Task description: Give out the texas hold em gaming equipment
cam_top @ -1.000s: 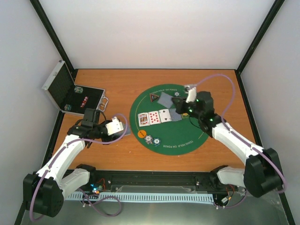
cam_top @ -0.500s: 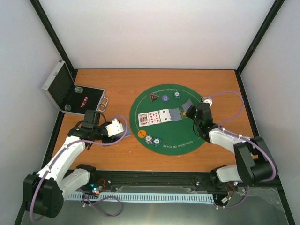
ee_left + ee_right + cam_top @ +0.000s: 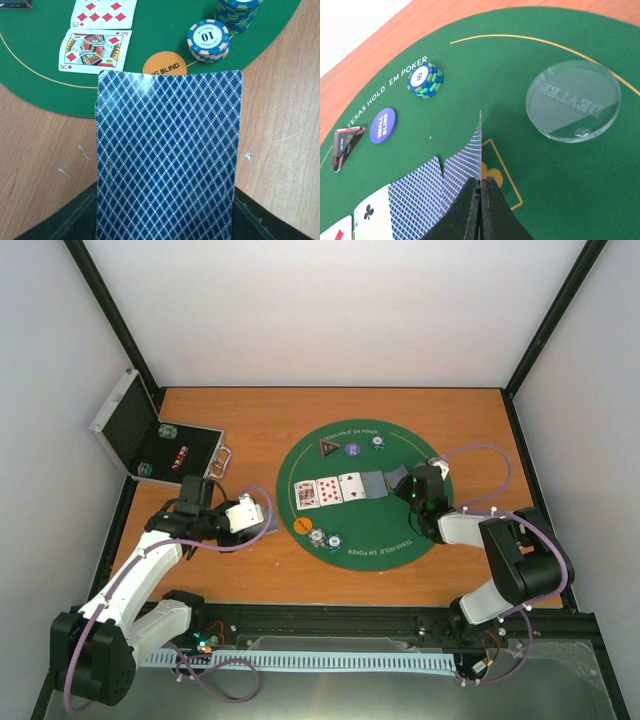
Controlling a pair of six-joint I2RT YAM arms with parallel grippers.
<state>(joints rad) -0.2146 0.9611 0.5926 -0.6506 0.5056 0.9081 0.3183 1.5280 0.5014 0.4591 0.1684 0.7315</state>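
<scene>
A round green mat (image 3: 350, 540) carries a row of cards (image 3: 328, 490): three face up and a face-down card (image 3: 415, 200) at the right end. My right gripper (image 3: 481, 184) is shut on one playing card (image 3: 480, 145), seen edge-on, low over the mat just right of that row. A clear dealer disc (image 3: 573, 100) lies to its right. My left gripper (image 3: 165, 210) holds a deck of blue-backed cards (image 3: 167, 150) beside the mat's left edge. Ahead of the deck lie an orange big-blind chip (image 3: 165, 65), a "10" chip stack (image 3: 208, 40) and the king of diamonds (image 3: 92, 50).
An open silver case (image 3: 160, 445) sits at the table's far left. At the mat's far side lie a dark triangle (image 3: 328, 448), a purple small-blind chip (image 3: 352, 448) and a blue-green chip stack (image 3: 378, 442). Black frame posts run along both sides.
My right gripper came down from above the mat's far side to the right end of the card row, still shut on its card. The left arm stayed still.
</scene>
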